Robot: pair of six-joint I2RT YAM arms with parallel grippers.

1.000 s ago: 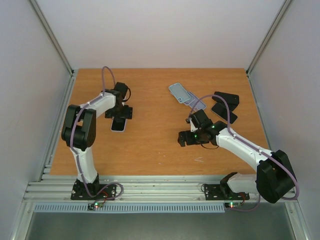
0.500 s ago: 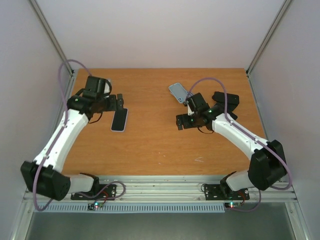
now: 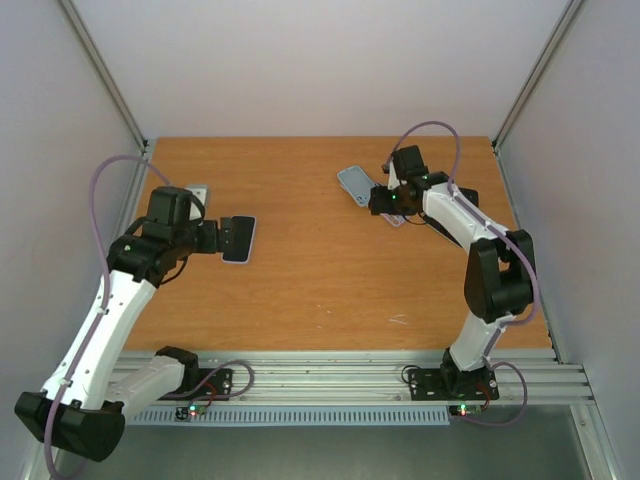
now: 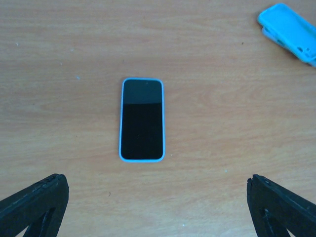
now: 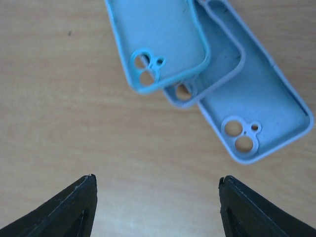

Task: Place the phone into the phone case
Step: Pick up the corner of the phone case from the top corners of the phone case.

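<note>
The phone (image 4: 142,119) lies face up on the wooden table with a light blue rim around its black screen. It also shows in the top view (image 3: 238,254). My left gripper (image 4: 158,212) hangs above its near end, open and empty, and in the top view (image 3: 222,236) it is just left of the phone. Three empty cases overlap under my right gripper (image 5: 158,207): a bright blue one (image 5: 158,42), a lilac one (image 5: 219,54) and a pale blue one (image 5: 261,108). The right gripper (image 3: 385,200) is partly open, closing, and empty, beside the pile (image 3: 355,184).
The blue cases also show at the top right of the left wrist view (image 4: 291,29). Dark cases (image 3: 468,196) lie at the back right, partly behind the right arm. A small pale item (image 3: 197,190) lies near the left edge. Walls enclose the table.
The left arm has swung out to the left and lifted off the phone, which stays put. The right arm has moved to the back, over the case pile.
</note>
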